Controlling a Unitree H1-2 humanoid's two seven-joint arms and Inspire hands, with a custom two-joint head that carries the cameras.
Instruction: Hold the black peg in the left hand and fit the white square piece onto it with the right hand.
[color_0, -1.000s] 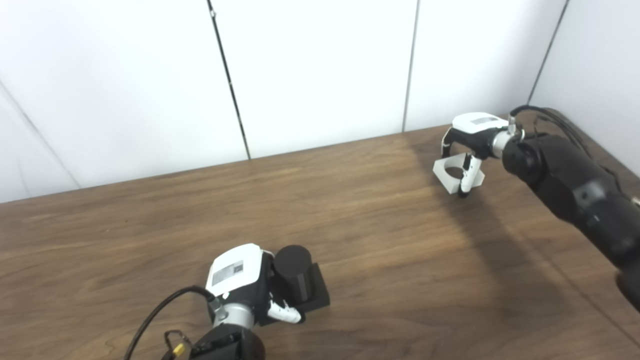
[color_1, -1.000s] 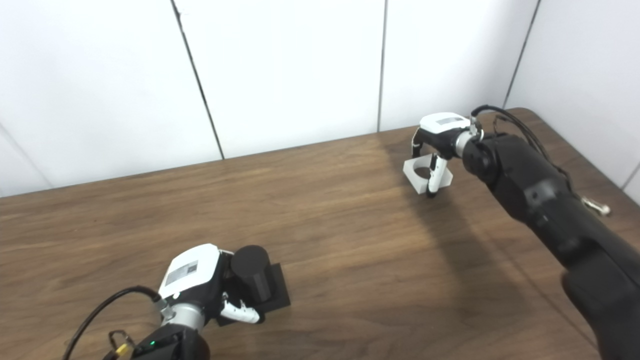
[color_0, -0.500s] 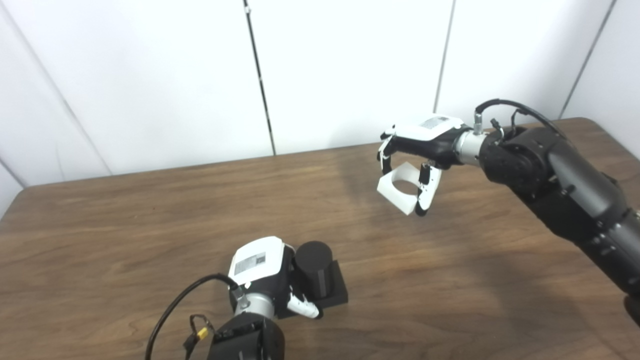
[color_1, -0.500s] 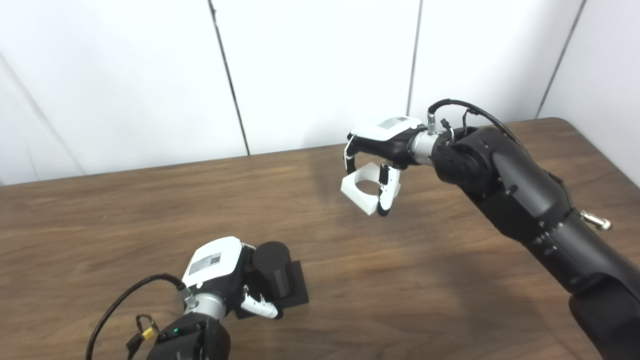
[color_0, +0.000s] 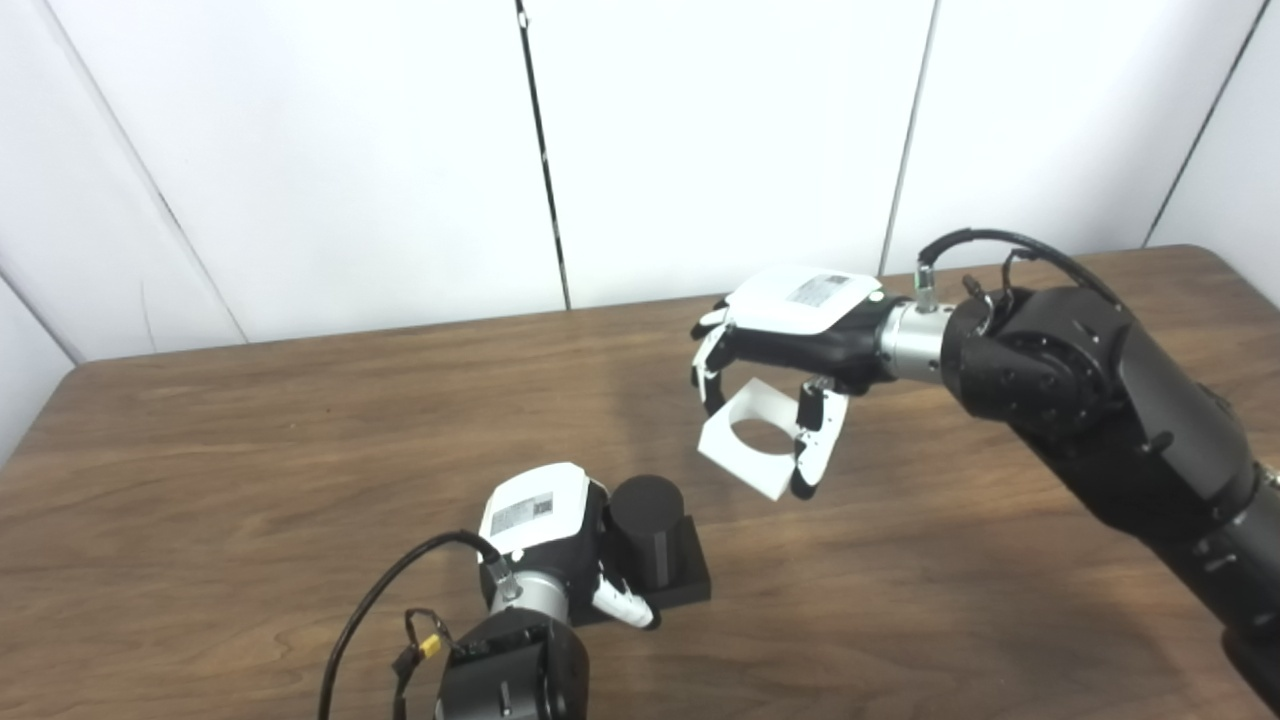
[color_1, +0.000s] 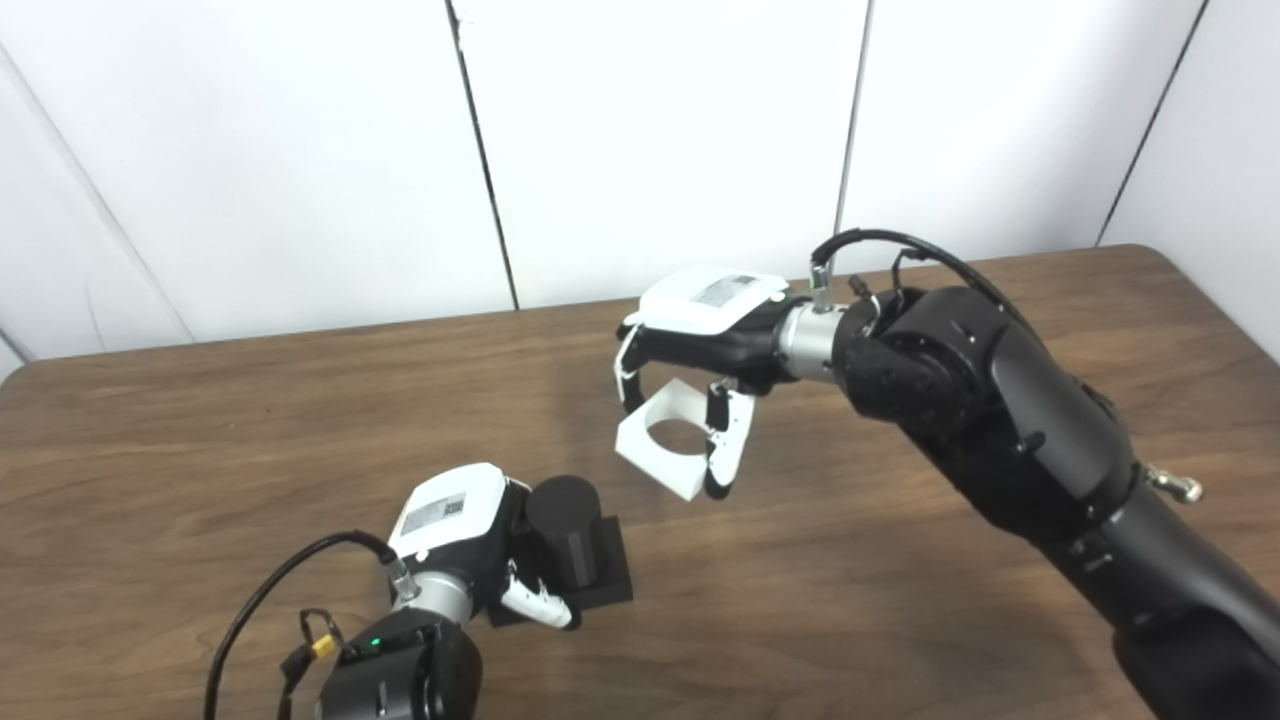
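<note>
White square piece: the white square piece (color_0: 752, 444) hangs above the wooden table (color_0: 250, 420), up and to the right of the black peg (color_0: 648, 530), well apart from it.
Right hand: the right hand (color_0: 790, 340) pinches the piece, fingers (color_0: 710, 365) on its far edge, thumb (color_0: 812, 455) on its near edge.
Tilt: its round hole faces upward, the plate tipped slightly.
Black peg: upright on its square black base (color_0: 680, 588), long axis vertical.
Left hand: the left hand (color_0: 545, 525) is closed around the peg.
Views: the right eye view shows more of the base's right side.
</note>
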